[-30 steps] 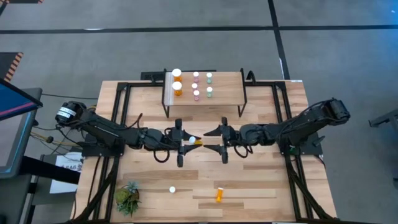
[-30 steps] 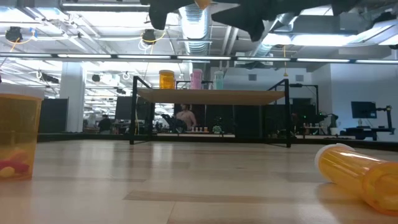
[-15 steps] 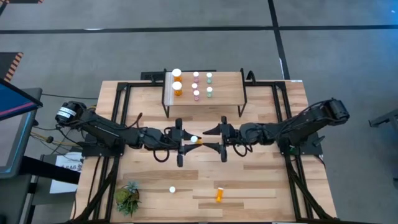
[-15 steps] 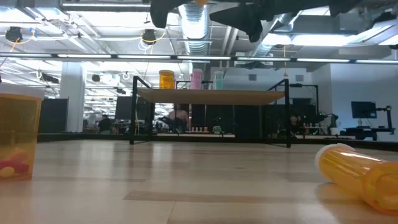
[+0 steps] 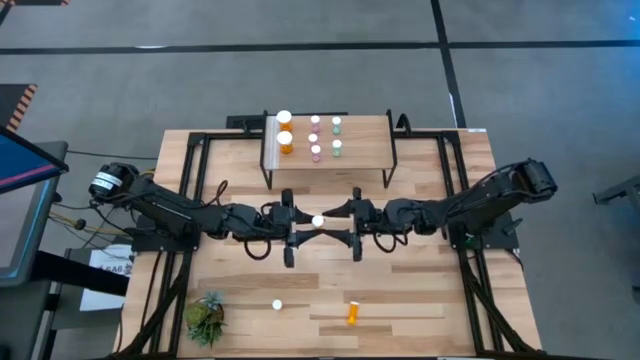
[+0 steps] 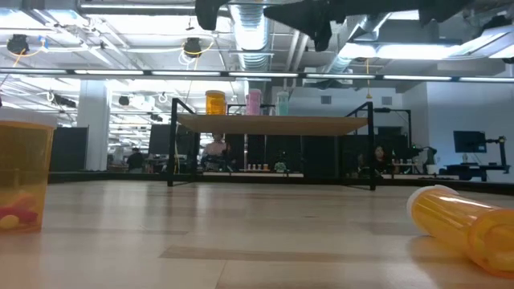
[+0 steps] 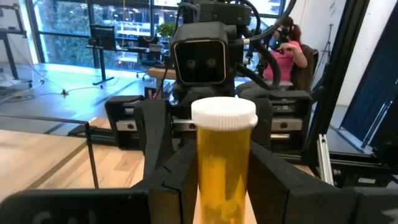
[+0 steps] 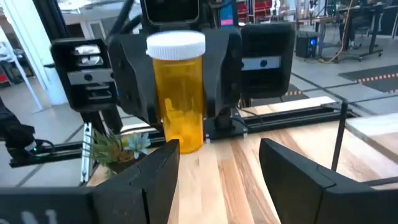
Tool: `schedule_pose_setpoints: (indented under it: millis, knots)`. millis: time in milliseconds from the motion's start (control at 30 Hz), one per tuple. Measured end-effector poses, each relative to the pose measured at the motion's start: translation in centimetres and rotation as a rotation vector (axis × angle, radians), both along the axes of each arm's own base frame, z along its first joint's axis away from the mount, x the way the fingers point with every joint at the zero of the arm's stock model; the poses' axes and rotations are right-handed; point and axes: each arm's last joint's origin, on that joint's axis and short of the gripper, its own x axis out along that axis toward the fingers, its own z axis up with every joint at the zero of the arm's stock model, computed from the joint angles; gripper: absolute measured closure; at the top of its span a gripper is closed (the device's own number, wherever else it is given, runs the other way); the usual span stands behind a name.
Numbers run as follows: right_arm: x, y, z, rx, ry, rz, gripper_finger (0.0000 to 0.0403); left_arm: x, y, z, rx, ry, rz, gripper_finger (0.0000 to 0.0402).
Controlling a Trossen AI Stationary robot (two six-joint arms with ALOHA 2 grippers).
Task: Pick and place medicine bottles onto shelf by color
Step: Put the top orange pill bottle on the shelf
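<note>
The left pincer (image 5: 303, 222) is clamped on an upright orange medicine bottle (image 5: 317, 221) with a white cap, held in the air above the middle of the worktop (image 5: 420, 290), just in front of the shelf (image 5: 362, 148). In the left wrist view the orange medicine bottle (image 7: 223, 165) stands between that arm's two dark fingers (image 7: 175, 180), which press against its sides. The right pincer (image 5: 340, 222) faces it from the opposite side, its jaws spread wide on either side of the bottle without touching it; in the right wrist view the bottle (image 8: 179, 93) shows beyond the gap between the right arm's fingers (image 8: 155, 171), still gripped by the left pincer (image 8: 180, 102). On the shelf, at the end with the white strip, stand two larger orange bottles (image 5: 285, 132); next to them are three pink bottles (image 5: 315, 137), and beside those two pale green bottles (image 5: 336, 136). In front of the shelf, near the worktop's front edge, one orange bottle lies on its side (image 5: 353, 313), another bottle stands upright (image 5: 277, 305) showing its white cap, and a small potted plant (image 5: 206, 316) sits toward the left arm's side. The low view shows the lying bottle (image 6: 470, 225) and the upright one (image 6: 22, 172) close by, with the shelf (image 6: 273, 124) behind them.
</note>
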Motion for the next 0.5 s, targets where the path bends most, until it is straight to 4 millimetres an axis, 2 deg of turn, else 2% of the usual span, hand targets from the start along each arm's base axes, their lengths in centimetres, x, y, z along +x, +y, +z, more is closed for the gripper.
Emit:
schedule_pose_setpoints:
  millis: [300,500]
  knots:
    - [0.5,-0.1,-0.7,-0.013,0.030,-0.004,0.0159,0.0,0.0,-0.1,0.008,0.014,-0.001,0.0299]
    - [-1.4,-0.4,0.5,-0.036,0.136,-0.004,0.0159,-0.2,0.0,-0.7,0.028,0.082,0.001,0.0299]
